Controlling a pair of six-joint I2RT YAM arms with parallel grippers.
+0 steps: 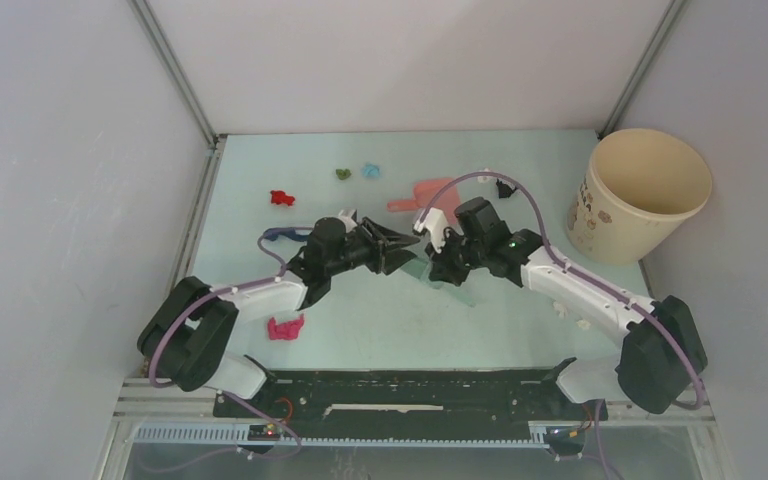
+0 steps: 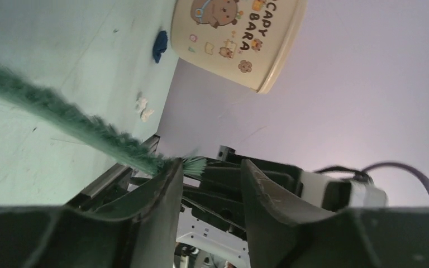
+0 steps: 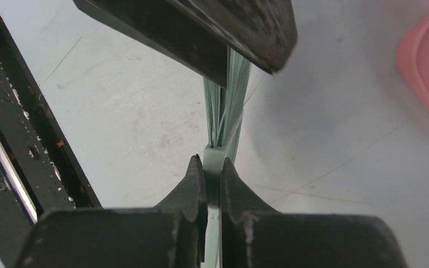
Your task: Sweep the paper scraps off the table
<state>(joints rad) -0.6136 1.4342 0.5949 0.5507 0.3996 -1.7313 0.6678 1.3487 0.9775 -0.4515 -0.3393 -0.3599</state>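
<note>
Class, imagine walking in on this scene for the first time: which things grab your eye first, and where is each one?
The two arms meeting mid-table stand out: the right gripper has its fingers shut on a teal-green hand brush, with the left gripper at the bristles. Next comes the big cream capybara bucket at the far right corner. Bright paper scraps dot the pale table, the largest a magenta one beside the left arm.

Two robot arms, left arm and right arm, one cream bucket, one salmon-pink dustpan, one teal-green brush, paper scraps counted by colour: one red, one green, one light blue, one magenta-pink, three white, two dark blue.
</note>
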